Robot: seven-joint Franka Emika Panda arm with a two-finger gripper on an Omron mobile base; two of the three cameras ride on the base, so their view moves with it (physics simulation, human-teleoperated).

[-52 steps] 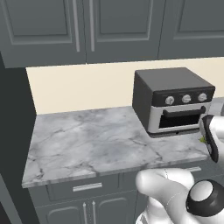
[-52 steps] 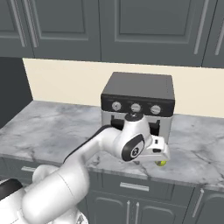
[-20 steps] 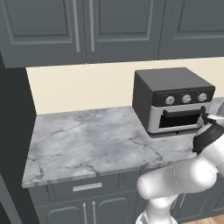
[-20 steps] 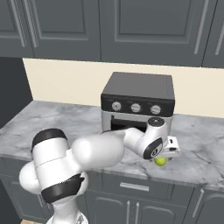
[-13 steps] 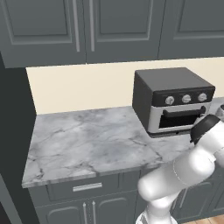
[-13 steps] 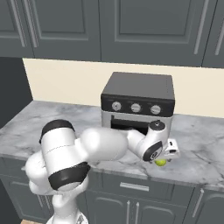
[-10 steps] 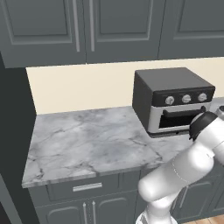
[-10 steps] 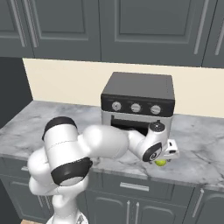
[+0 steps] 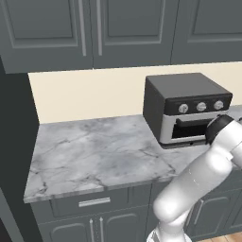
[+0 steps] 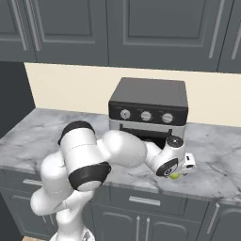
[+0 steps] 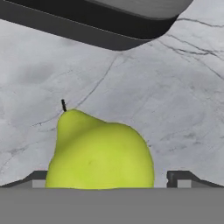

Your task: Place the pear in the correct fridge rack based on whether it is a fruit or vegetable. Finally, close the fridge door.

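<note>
- Arm has swung further over since a sec ago; gripper [image 10: 181, 169] now low on marble counter [image 10: 221, 179], in front of toaster oven [image 10: 148, 110].
- Pear [image 11: 98, 153] lies on counter btwn open fingertips [image 11: 177, 178], not yet clamped.
- Grasp looks imminent; fridge steps all pending.

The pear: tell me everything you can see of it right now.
The pear is small, smooth and yellow-green, with a rounded base narrowing to a short dark stem. It lies on the grey marbled counter just in front of the toaster oven. In the hand view it sits between the two fingertips of the end effector; whether they touch it cannot be told.
</note>
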